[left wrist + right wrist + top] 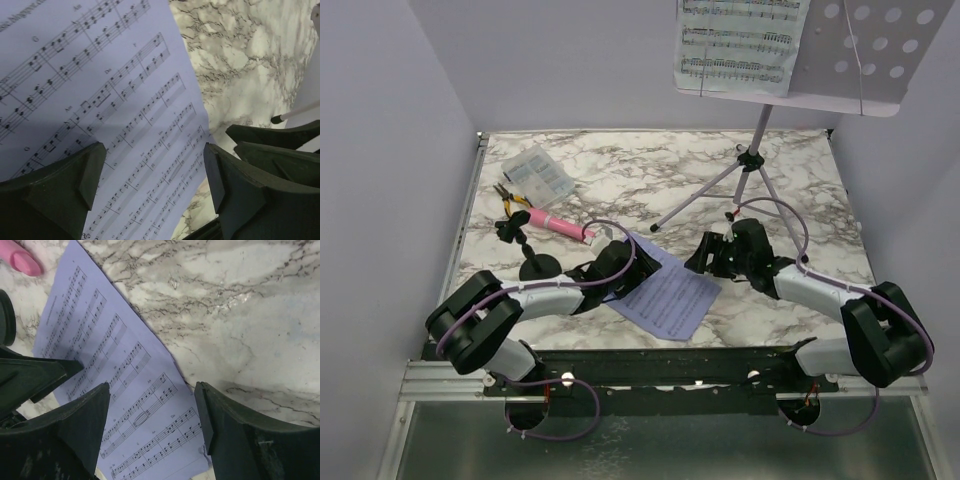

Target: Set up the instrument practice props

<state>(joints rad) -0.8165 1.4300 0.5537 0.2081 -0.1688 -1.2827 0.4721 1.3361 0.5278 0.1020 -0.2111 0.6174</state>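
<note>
Lavender music-stand desk (pixel 850 50), top view: tallest item, far right, on a thin silver tripod (pixel 752 165), with one printed page (pixel 735 45) resting on it.
Loose sheet-music page (pixel 670 300): flat on the bench (pixel 620 170), near centre, long axis running far-left to near-right.
Left arm (pixel 535 297): left jaws over the loose page's left edge.
Right arm (pixel 810 285): right jaws at its far-right edge.
Pink microphone (pixel 558 224): lying left of centre, just beside the black round-based mic stand (pixel 538 264).
Clear compartment box (pixel 535 178) and orange-handled pliers (pixel 515 200): far left, not part of my job.

Left wrist view: left jaws spread, nothing between them, loose page directly beneath. The right jaws' tips show at the right.

Right wrist view: right jaws spread and empty, straddling the line where paper meets marble.

Judgement: the loose page lies between the two arms, each about equally near. I would pinch an edge across the long axis, then carry the sheet far-right to the desk.
</note>
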